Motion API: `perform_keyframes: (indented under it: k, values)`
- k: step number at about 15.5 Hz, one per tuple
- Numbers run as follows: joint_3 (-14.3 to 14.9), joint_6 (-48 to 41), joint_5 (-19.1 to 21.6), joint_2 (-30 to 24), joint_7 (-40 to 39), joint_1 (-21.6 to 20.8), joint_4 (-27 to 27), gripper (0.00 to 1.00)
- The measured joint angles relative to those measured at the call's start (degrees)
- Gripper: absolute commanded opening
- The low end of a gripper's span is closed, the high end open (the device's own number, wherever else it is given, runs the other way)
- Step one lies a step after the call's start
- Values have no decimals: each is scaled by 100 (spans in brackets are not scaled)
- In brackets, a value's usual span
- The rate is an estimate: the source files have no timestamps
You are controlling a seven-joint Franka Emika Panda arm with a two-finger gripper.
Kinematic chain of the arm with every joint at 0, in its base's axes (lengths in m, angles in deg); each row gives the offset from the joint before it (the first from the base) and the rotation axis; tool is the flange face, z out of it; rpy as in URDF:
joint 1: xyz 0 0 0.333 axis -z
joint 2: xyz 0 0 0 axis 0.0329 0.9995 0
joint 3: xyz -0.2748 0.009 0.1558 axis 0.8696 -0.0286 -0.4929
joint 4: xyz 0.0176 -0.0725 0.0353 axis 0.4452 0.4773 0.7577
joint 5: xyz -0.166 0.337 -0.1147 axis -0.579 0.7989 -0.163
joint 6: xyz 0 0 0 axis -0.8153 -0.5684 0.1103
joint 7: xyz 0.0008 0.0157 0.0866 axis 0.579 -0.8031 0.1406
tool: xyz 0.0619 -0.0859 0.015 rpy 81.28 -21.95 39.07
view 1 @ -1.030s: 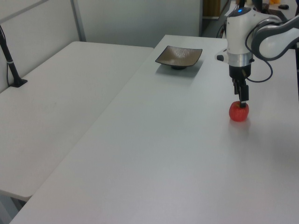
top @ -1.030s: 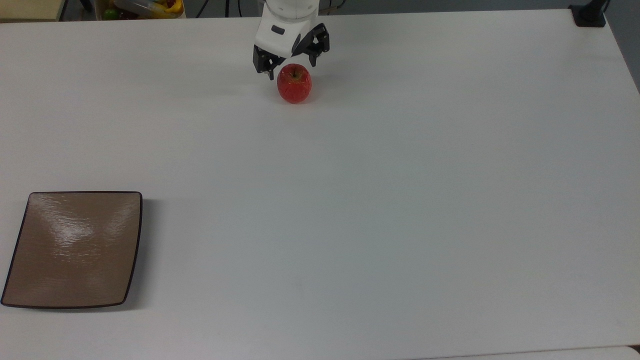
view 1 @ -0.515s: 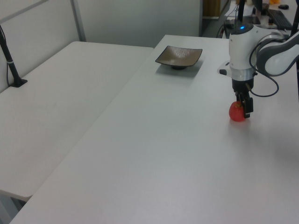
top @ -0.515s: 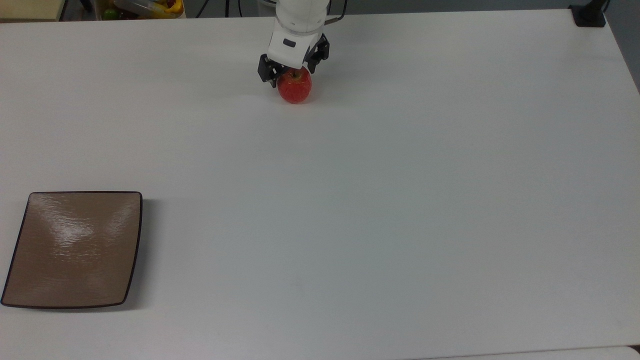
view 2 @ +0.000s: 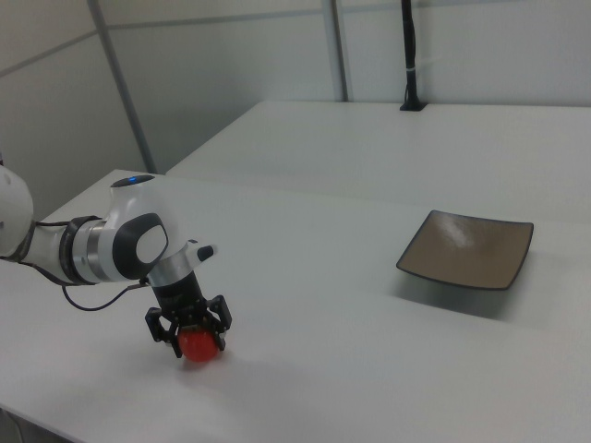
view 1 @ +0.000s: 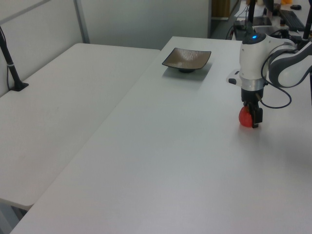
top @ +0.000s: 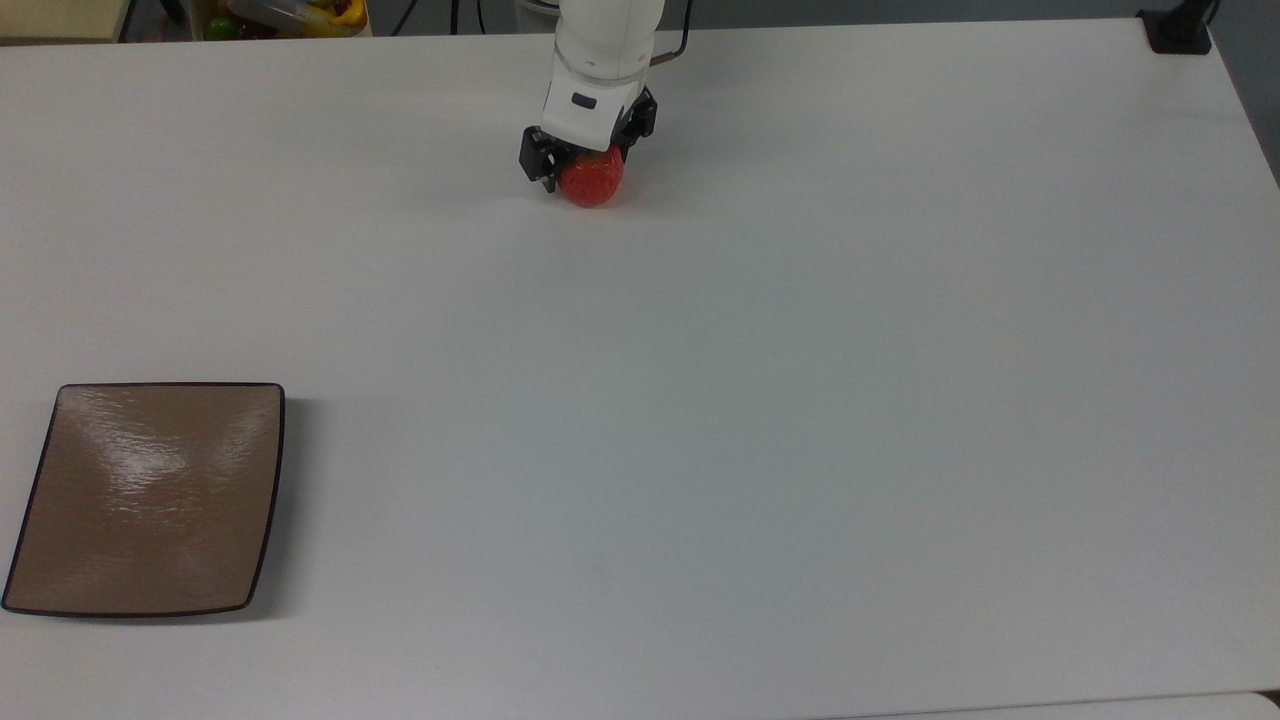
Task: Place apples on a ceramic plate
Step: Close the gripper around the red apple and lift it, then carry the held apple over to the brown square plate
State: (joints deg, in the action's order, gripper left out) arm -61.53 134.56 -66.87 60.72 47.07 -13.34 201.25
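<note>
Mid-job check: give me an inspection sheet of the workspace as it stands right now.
Surface: white table, bare apart from the job's things.
Job's things: apple on the table; ceramic plate empty, far from the apple at the top view's lower left.
Clutter: nothing seen on the table.
Gripper: gripper down over the apple, fingers either side, still spread.
Cables: black cable looping from the arm's wrist.
Surroundings: second white table alongside; black post on it; grey wall panels.
</note>
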Motion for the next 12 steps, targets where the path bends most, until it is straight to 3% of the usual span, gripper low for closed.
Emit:
perform_keyframes:
  k: [1,2,9,12]
  values:
    - [0,13,-1,2,0,0,-2,1]
    - [0,13,-2,-5,0,1,-3,0]
    - [5,-5,-2,-63,1,100,-122,0]
    - [38,-795,-1,-163,3,268,-783,1]
